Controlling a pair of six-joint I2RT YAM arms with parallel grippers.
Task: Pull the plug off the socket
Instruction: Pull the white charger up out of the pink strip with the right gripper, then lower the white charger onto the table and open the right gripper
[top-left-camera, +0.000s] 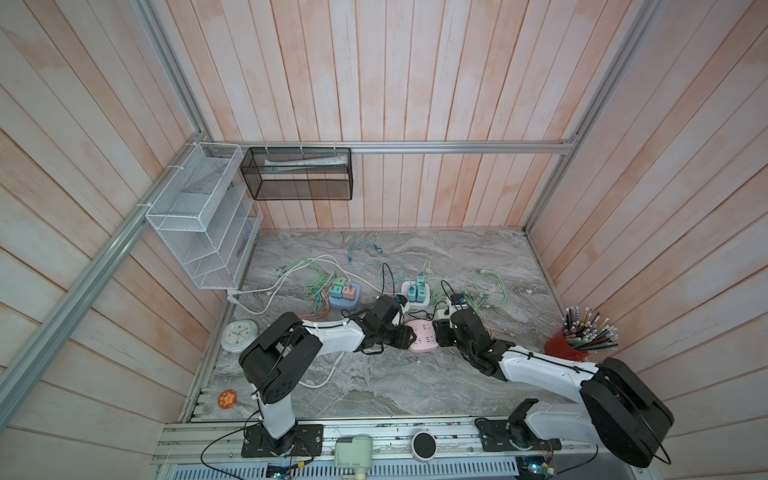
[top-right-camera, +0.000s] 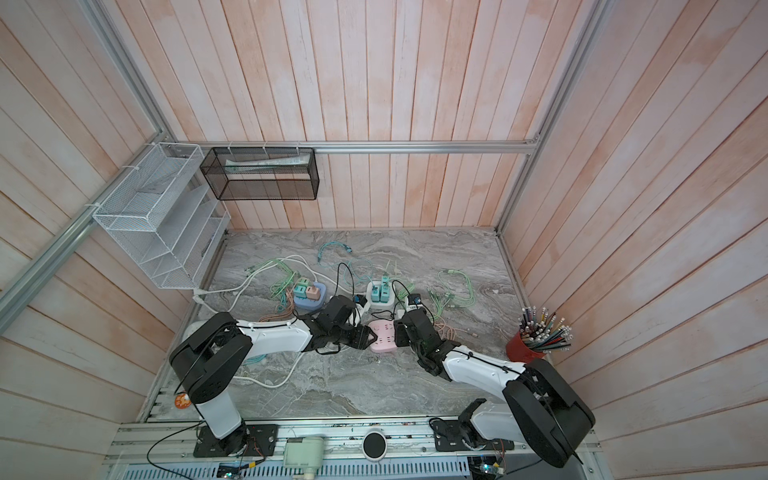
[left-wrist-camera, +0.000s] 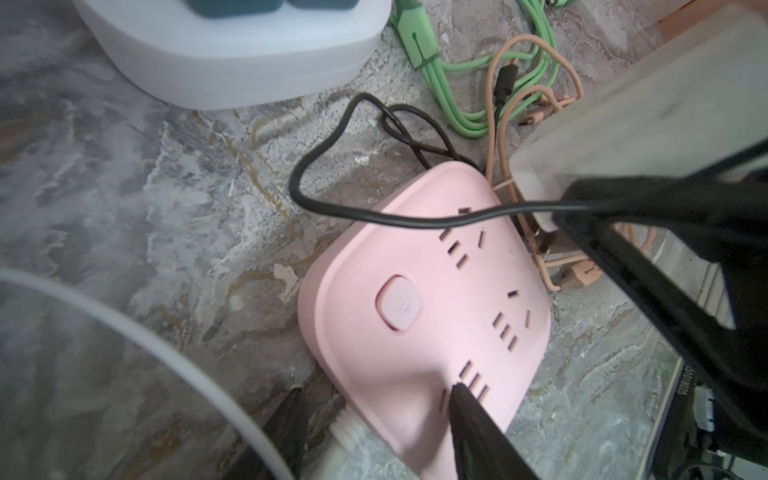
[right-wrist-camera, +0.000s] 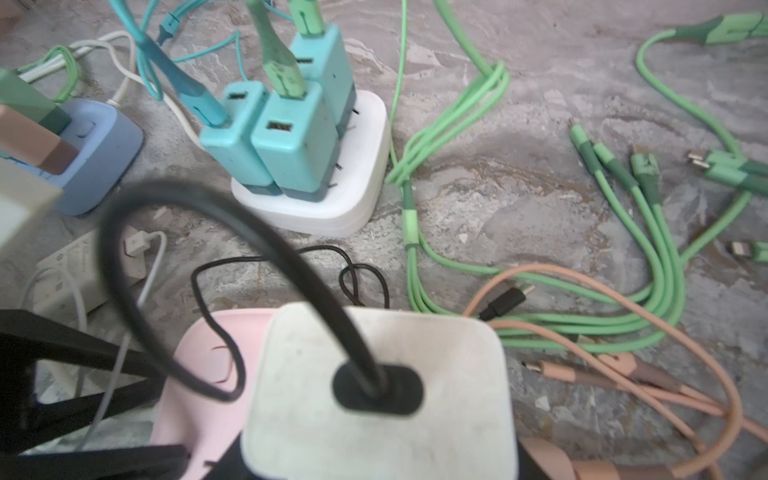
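Whether or not the pink socket (left-wrist-camera: 449, 299) is pinned by the left fingers (left-wrist-camera: 469, 424), whose clamping cannot be told, it can no longer be lifted with the white plug (right-wrist-camera: 316, 415) clenched by the right fingers (left-wrist-camera: 648, 232).

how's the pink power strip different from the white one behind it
The pink power strip shows only empty sockets; the white power strip carries three teal adapters with cables. The pink one lies between the left gripper and the right gripper, which holds a white plug; the white one sits farther back, ungripped. Both lie flat on the marble table.
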